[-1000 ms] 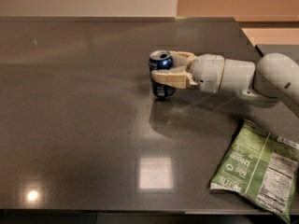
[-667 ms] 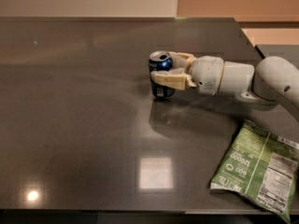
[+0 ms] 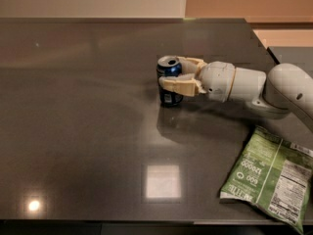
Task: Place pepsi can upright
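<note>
One pepsi can (image 3: pixel 171 98) upright, desk (image 3: pixel 88 131) ctr nearer far edge: prob. light, thin-walled, slick. Gripper (image 3: pixel 173 73) jaws opening round its mid-body.

Dark table (image 3: pixel 88 131) w/ upright pepsi can (image 3: pixel 170 98) in opening gripper (image 3: pixel 173 73), green bag (image 3: pixel 266 180).

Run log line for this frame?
end effector: over table, opening round pepsi can | pepsi can: upright on table | green snack bag: flat, apart from can

You've a change to log vs 1 s ago: gripper (image 3: pixel 173 72) is opening round the pepsi can (image 3: pixel 168 68) approx mid of the table (image 3: pixel 73 131), can upright same as before. Any shift in the arm (image 3: pixel 288 89) is too slight to tell.
</note>
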